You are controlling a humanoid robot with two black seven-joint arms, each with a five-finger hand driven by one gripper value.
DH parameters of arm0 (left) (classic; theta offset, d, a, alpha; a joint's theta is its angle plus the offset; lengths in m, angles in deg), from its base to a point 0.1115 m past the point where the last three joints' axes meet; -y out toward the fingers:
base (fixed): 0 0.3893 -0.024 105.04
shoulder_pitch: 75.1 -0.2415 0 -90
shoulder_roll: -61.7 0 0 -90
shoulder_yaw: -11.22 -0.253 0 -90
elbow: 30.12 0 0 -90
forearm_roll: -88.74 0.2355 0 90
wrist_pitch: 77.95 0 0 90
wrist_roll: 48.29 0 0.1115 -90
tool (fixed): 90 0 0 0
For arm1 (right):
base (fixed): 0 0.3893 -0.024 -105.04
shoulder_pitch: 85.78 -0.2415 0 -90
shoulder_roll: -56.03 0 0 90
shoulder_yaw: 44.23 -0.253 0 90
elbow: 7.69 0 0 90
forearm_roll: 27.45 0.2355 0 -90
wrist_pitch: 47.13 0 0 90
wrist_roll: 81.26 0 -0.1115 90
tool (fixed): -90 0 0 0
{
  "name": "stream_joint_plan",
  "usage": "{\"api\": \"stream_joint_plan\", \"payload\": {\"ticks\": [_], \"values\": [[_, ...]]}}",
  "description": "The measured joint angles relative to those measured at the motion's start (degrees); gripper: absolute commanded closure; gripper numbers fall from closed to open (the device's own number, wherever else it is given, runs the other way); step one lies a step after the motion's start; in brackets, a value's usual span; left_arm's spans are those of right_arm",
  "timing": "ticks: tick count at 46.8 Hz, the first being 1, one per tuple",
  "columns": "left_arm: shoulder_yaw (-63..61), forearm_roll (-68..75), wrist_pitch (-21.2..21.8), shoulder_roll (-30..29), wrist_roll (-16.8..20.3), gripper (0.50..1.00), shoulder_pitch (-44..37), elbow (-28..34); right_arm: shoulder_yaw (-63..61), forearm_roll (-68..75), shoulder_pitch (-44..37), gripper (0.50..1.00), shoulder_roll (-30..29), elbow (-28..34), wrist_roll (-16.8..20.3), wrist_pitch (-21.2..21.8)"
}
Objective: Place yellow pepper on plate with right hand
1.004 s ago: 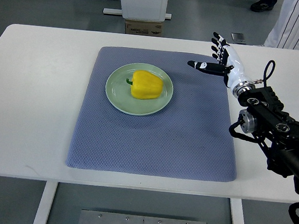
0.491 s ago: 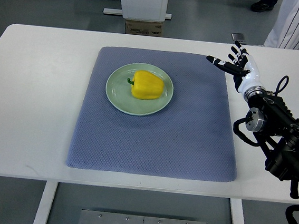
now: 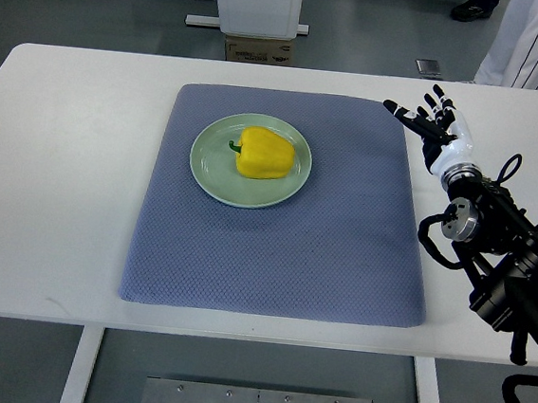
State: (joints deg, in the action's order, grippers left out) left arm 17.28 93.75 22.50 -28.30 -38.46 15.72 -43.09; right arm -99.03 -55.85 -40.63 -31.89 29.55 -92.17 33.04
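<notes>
I see the yellow pepper [image 3: 265, 154] sitting on the plate [image 3: 216, 181]. Right hand [image 3: 435, 128] is well apart (mat's [image 3: 283, 251] right edge), fingers spread, empty.

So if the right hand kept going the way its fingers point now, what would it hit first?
Probably nothing: the right hand, open, points up-left across the blue mat's far corner toward bare table. Height is unclear.

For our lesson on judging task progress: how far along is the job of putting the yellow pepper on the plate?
Done: the yellow pepper lies on the green plate. In hand: nothing; the right hand is open and empty at the mat's far right corner, apart from the plate. Left: apparently nothing.
</notes>
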Motion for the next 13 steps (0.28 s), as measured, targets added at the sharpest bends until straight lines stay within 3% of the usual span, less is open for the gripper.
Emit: {"api": "stream_joint_plan", "payload": {"ticks": [13], "values": [[0.0,0.0,0.0,0.0,0.0,0.5,0.0,0.0,-1.5,0.0,0.4,0.5,-0.4,0.4,-0.2,0.0]]}}
